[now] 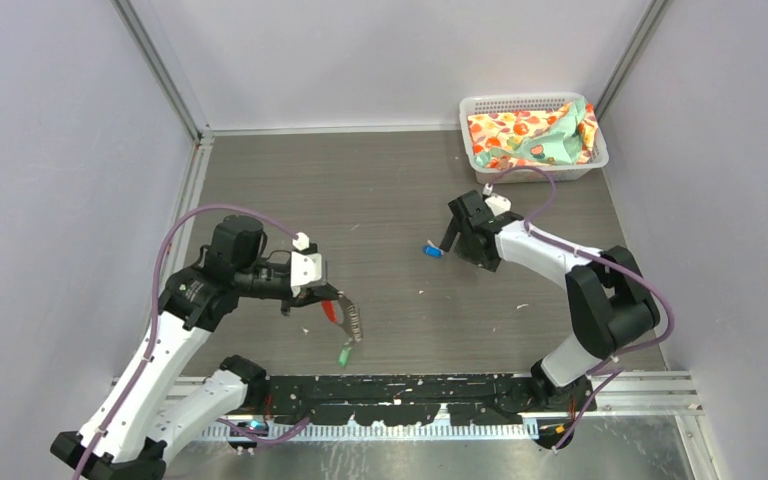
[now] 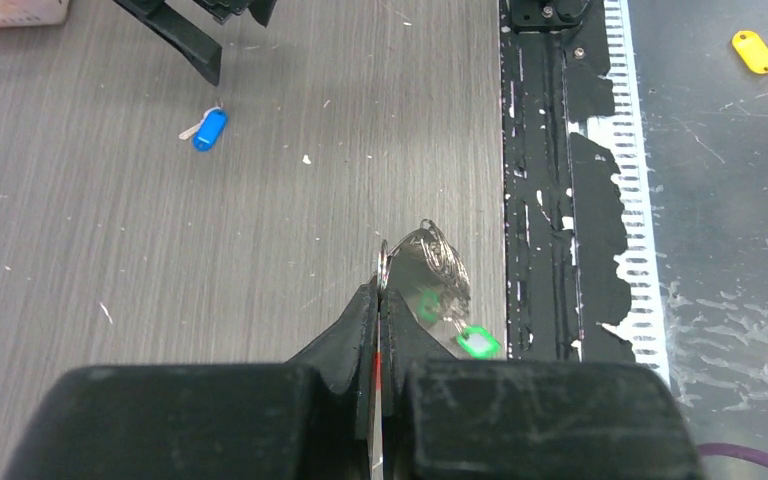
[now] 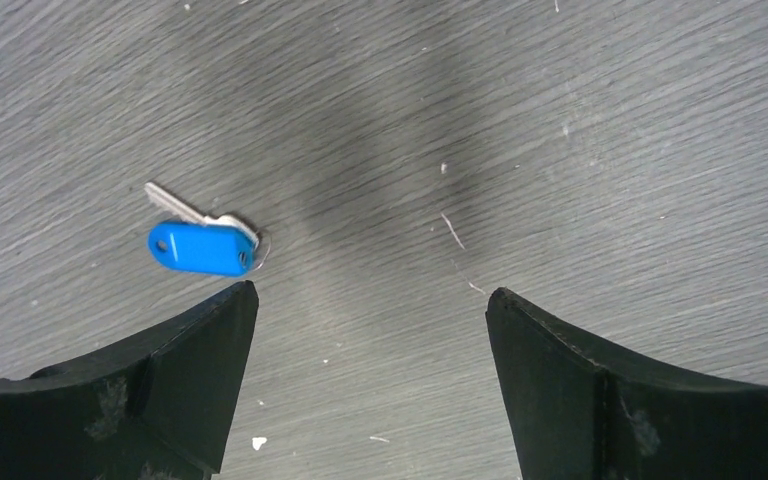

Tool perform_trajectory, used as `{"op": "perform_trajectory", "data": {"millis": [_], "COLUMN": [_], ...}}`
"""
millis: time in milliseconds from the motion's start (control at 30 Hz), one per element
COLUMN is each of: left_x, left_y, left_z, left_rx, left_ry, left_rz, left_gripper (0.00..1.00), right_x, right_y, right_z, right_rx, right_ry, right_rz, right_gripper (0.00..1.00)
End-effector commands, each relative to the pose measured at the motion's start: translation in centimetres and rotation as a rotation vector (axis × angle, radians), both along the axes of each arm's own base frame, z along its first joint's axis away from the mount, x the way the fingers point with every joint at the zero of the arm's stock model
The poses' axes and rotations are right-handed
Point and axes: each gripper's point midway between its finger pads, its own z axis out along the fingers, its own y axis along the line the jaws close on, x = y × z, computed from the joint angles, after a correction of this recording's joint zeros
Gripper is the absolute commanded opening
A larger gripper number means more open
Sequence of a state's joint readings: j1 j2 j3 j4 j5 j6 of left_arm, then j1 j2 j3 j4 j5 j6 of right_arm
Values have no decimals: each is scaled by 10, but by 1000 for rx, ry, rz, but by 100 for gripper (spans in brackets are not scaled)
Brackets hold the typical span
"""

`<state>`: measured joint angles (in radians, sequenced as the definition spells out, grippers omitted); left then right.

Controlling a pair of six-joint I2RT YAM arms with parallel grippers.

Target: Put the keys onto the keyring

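Far left: left gripper (image 1: 332, 303) was seen clamped shut on the red tag (image 2: 376, 365) of the keyring (image 2: 432, 262), with the wire loops dangling ahead of the fingertips. The green key (image 2: 478, 342) appeared to be hung on the loops already, though the link itself could not be resolved. Mid-field, the blue key (image 1: 430, 251) was found lying flat on the table (image 1: 380, 200), well apart from the ring. Just right of it, the right gripper (image 3: 370, 295) was held with jaws wide and nothing between them. The step in hand was judged to be the pick of the blue key. In the right wrist view the key was offset toward one finger rather than centred, so a sideways correction would be needed before descent. Since the key is thin and flat, the tips would have to be brought right down to the surface. The plastic head should be pinched across its narrow width, with the holed end left exposed for threading. The small loop at the blue head and the blade direction were shown best by the right wrist view. The closed fingers on the tag edge, and a yellow tag (image 2: 755, 50) beyond the rail (image 2: 560, 200), were shown best by the left wrist view. Only the top view took in the whole basket (image 1: 475, 150) at far right.
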<state>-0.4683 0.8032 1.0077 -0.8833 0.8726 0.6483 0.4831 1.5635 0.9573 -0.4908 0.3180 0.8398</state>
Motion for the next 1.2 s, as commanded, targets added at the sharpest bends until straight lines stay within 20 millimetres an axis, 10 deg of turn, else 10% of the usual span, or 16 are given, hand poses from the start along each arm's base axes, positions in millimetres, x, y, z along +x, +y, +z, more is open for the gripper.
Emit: {"op": "perform_trajectory", "data": {"millis": [0, 333, 1167], "left_x": [-1, -8, -19], "left_y": [1, 9, 7], "left_z": [4, 6, -5], "left_rx": [-18, -21, -44], "left_ry": [0, -61, -88], "left_rz": [18, 30, -32], "left_gripper": [0, 0, 0], "right_x": [15, 7, 30], "right_y": [-8, -1, 35], "right_z": [9, -20, -4], "right_rx": [-5, 49, 236], "right_ry": [-30, 44, -2], "right_rz": [-88, -99, -118], "right_gripper": [89, 79, 61]}}
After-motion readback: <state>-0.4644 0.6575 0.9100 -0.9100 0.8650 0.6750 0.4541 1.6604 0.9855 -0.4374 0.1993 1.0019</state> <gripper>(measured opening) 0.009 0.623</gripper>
